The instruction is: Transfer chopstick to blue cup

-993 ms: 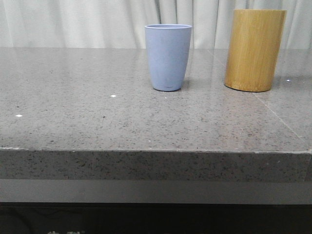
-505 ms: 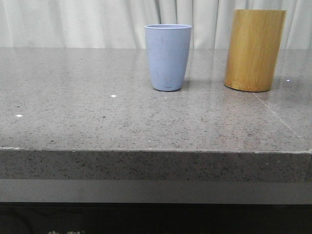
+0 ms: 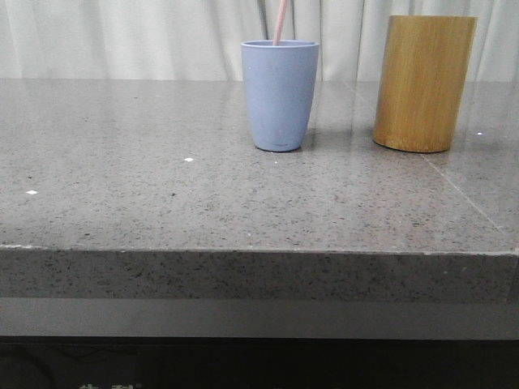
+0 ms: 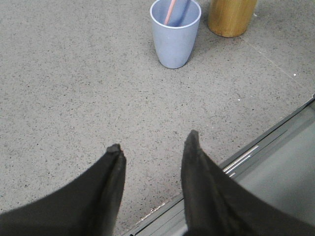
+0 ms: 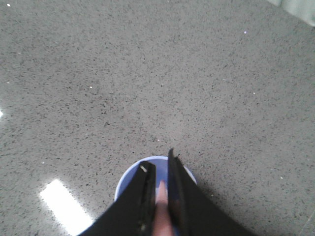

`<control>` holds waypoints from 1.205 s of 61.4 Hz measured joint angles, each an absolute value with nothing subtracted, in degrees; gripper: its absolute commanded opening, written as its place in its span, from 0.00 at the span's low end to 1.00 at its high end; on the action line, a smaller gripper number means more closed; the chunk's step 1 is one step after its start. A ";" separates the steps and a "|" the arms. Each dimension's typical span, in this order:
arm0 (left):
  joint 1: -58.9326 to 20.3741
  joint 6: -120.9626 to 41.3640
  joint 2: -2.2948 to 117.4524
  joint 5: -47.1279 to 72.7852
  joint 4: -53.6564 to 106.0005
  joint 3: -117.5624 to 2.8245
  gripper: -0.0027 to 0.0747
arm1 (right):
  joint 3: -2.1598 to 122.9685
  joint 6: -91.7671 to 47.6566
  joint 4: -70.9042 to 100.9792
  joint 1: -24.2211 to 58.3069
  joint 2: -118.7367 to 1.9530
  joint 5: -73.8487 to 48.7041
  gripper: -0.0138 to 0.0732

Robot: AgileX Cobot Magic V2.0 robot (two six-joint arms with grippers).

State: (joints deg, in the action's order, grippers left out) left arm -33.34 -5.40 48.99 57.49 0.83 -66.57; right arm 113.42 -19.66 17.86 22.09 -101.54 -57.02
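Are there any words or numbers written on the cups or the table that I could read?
None on the blue cup, the bamboo holder, the chopstick or the table.
Some pale marks sit at the front view's dark bottom edge, cut off and too blurred to read.

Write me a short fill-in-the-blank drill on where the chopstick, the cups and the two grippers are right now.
1. The chopstick has its lower end inside the ____ cup.
2. The right gripper is shut on the ____.
3. The left gripper has its fingers ____ and holds nothing.
4. In the front view, the bamboo holder stands to the ____ of the blue cup.

Missing words: blue; chopstick; open; right
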 measured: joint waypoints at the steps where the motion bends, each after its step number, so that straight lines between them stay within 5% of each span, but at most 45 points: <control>1: -33.34 -5.40 48.99 57.49 0.83 -66.57 0.40 | 113.42 -19.66 17.86 22.09 -101.83 -56.74 0.11; 28: -33.34 -5.40 48.99 57.49 0.83 -66.57 0.40 | 114.08 -19.66 17.15 22.09 -104.74 -58.41 0.60; 56: -33.34 -5.40 48.99 57.49 0.83 -66.57 0.40 | 118.64 -8.13 1.27 22.09 -90.56 -72.08 0.61; 74: -33.34 -5.40 48.99 57.49 0.83 -66.57 0.40 | 100.51 1.27 -2.64 19.44 -74.48 -71.60 0.61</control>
State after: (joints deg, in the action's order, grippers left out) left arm -33.34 -5.40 48.99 57.49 0.83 -66.57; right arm 100.51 1.27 -2.64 19.44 -74.48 -71.60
